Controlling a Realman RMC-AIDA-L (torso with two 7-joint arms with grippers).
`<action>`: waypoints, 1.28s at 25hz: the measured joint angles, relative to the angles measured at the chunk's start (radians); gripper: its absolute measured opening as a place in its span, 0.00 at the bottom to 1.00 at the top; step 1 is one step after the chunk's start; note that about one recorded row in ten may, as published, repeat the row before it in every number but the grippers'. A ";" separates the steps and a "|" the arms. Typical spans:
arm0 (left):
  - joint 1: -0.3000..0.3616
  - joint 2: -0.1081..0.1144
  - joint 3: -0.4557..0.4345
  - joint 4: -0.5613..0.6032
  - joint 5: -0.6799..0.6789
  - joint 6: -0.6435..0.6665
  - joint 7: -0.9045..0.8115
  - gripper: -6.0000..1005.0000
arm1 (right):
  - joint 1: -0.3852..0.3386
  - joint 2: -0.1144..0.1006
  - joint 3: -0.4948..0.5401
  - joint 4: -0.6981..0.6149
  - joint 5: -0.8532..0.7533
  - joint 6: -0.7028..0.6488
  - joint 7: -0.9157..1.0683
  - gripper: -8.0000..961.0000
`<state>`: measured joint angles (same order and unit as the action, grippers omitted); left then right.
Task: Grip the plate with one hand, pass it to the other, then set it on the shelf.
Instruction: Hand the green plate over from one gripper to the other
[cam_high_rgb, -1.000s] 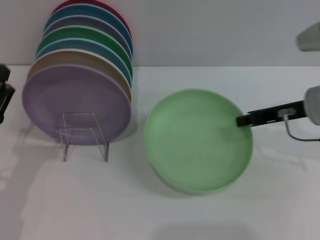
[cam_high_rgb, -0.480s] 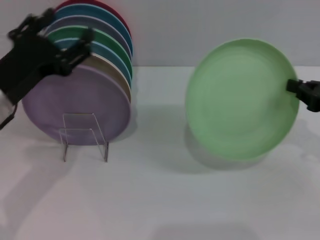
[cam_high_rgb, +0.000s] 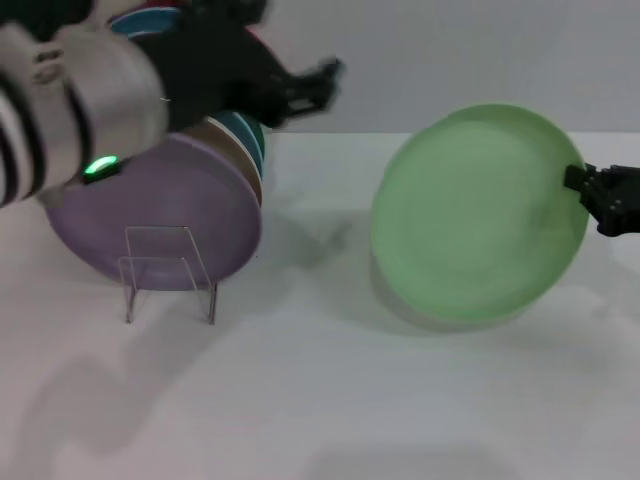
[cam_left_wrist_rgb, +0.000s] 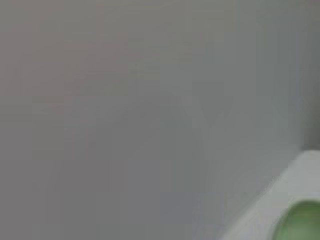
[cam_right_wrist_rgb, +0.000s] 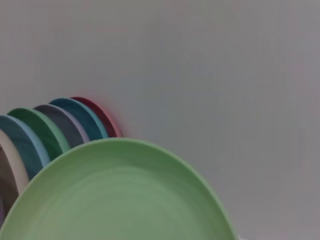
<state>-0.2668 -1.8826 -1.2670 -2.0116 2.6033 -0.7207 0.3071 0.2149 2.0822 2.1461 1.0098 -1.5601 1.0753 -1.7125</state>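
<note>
Head view: right gripper (cam_high_rgb: 578, 190) fingers apparently pinch the plate (cam_high_rgb: 475, 215) rim.

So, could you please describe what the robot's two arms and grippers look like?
The left arm is bulky silver-grey with black bands and a small glowing green light, ending in a black gripper. Of the right, only its black gripper shows.

Head view: from above, facing forward and down over the white table (cam_high_rgb: 320, 400), wall at 12 o'clock. Left wrist view: aimed at blank wall, a sliver of the plate (cam_left_wrist_rgb: 300, 222) at 5 o'clock. Right wrist view: close behind the same plate (cam_right_wrist_rgb: 120, 195), facing the racked plates (cam_right_wrist_rgb: 55, 130) at 9 o'clock.
</note>
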 joint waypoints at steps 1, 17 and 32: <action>-0.015 -0.058 -0.062 0.005 -0.072 -0.081 0.104 0.80 | 0.003 0.000 -0.002 -0.012 0.014 0.000 -0.027 0.05; -0.090 -0.180 -0.166 0.161 -0.216 -0.226 0.344 0.77 | 0.043 -0.002 -0.004 -0.099 0.131 0.125 -0.226 0.07; -0.128 -0.183 -0.130 0.261 -0.214 -0.203 0.326 0.75 | 0.056 -0.001 -0.031 -0.106 0.140 0.155 -0.228 0.08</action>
<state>-0.3946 -2.0657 -1.3969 -1.7502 2.3894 -0.9240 0.6327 0.2705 2.0811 2.1153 0.9035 -1.4204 1.2301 -1.9402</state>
